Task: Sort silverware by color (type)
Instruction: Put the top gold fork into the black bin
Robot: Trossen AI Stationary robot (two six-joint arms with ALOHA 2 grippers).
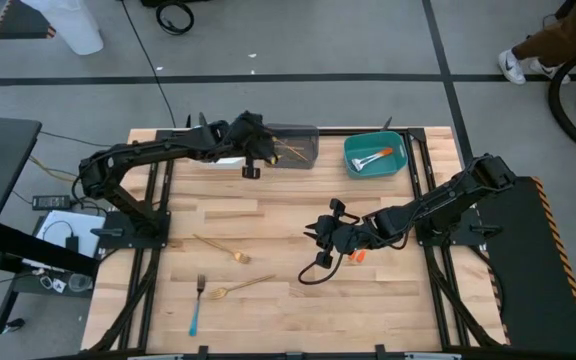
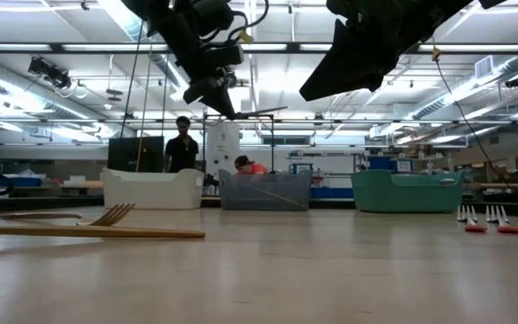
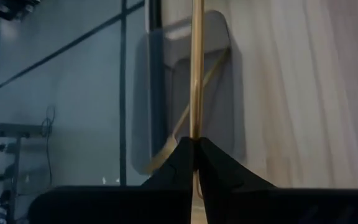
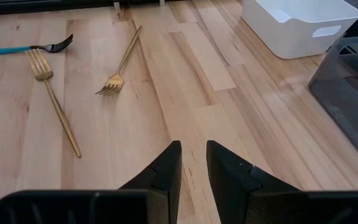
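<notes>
Left hand holds a gold utensil over the grey bin.

Top centre of the high view: the left hand (image 1: 251, 160) is pinched shut on a gold utensil (image 3: 196, 74), which sticks straight out past its fingertips above the grey bin (image 1: 301, 148), where another gold piece (image 3: 185, 118) lies. Right of centre, the right hand (image 1: 325, 232) hovers over the tabletop (image 1: 268, 215), fingers slightly parted and empty. Two gold forks (image 1: 220, 248) and a blue-handled fork (image 1: 197, 305) lie lower left; orange-handled forks (image 2: 486, 218) rest near the right hand.
</notes>
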